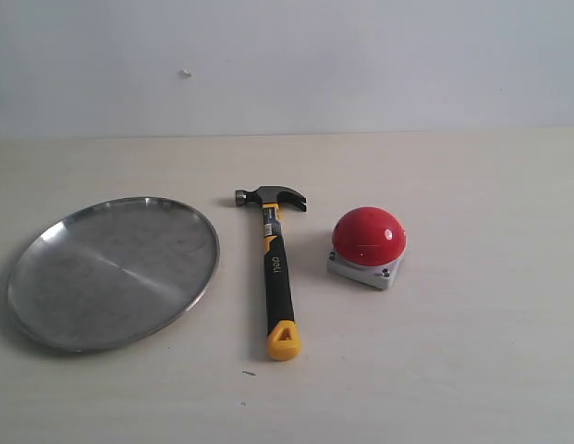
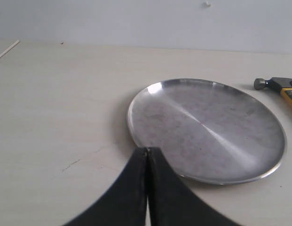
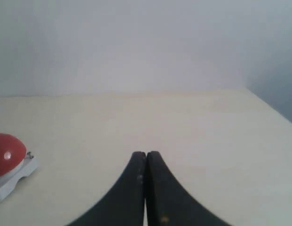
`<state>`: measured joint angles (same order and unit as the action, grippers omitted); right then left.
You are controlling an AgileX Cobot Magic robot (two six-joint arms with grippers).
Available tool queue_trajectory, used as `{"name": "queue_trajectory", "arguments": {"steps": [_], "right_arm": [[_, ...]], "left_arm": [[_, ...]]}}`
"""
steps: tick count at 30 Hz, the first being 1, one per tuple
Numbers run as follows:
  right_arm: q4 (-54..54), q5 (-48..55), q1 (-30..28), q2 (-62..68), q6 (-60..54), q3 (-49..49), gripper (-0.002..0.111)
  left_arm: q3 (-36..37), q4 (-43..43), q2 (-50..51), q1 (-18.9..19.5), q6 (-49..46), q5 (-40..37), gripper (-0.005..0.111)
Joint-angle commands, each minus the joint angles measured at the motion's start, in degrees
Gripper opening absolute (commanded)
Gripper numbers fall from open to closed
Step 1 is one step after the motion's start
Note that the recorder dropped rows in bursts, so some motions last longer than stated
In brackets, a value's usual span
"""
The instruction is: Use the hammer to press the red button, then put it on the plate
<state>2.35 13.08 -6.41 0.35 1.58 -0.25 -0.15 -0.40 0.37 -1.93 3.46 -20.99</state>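
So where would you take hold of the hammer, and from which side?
Grip the hammer around mid-handle, on the black rubber, coming straight down from above. It lies flat on the table with bare gaps toward the plate and the red button, so jaws could probably straddle the narrow handle.

Table (image 1: 471,370) w/ plate (image 1: 111,273), hammer (image 1: 275,268), red button (image 1: 368,242).

One hammer (image 1: 273,268), one red button (image 1: 368,236), one plate (image 1: 111,271).
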Motion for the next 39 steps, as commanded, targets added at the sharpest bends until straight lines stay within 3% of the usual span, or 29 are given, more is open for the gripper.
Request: {"name": "queue_trajectory", "arguments": {"steps": [1, 6, 16, 19, 21, 25, 28, 32, 37, 39], "right_arm": [[-1.24, -11.32, -0.26, -0.35, 1.86, 0.25, 0.000], [-9.58, -19.88, -0.26, -0.35, 10.44, 0.25, 0.000], [-12.11, -28.97, -0.26, -0.35, 11.55, 0.25, 0.000], [-12.40, -28.96, -0.26, -0.35, 25.38, 0.25, 0.000], [-9.55, -28.26, -0.26, -0.35, 34.16, 0.25, 0.000], [1.74, -31.45, -0.26, -0.35, 39.28, 0.00, 0.000], [10.04, -26.66, -0.26, -0.35, 41.78, -4.06, 0.000], [11.28, -18.26, -0.26, 6.08, 42.29, -12.50, 0.000], [14.49, -7.76, -0.26, 24.41, 40.50, -25.02, 0.000], [13.93, 1.51, -0.26, 33.17, 32.91, -30.66, 0.000]], "left_arm": [[0.15, -0.55, -0.37, 0.16, 0.03, 0.53, 0.000], [0.15, -0.55, -0.37, 0.16, 0.03, 0.53, 0.000], [0.15, -0.55, -0.37, 0.16, 0.03, 0.53, 0.000], [0.15, -0.55, -0.37, 0.16, 0.03, 0.53, 0.000], [0.15, -0.55, -0.37, 0.16, 0.03, 0.53, 0.000], [0.15, -0.55, -0.37, 0.16, 0.03, 0.53, 0.000], [0.15, -0.55, -0.37, 0.16, 0.03, 0.53, 0.000], [0.15, -0.55, -0.37, 0.16, 0.03, 0.53, 0.000], [0.15, -0.55, -0.37, 0.16, 0.03, 0.53, 0.000], [0.15, -0.55, -0.37, 0.16, 0.03, 0.53, 0.000]]}}
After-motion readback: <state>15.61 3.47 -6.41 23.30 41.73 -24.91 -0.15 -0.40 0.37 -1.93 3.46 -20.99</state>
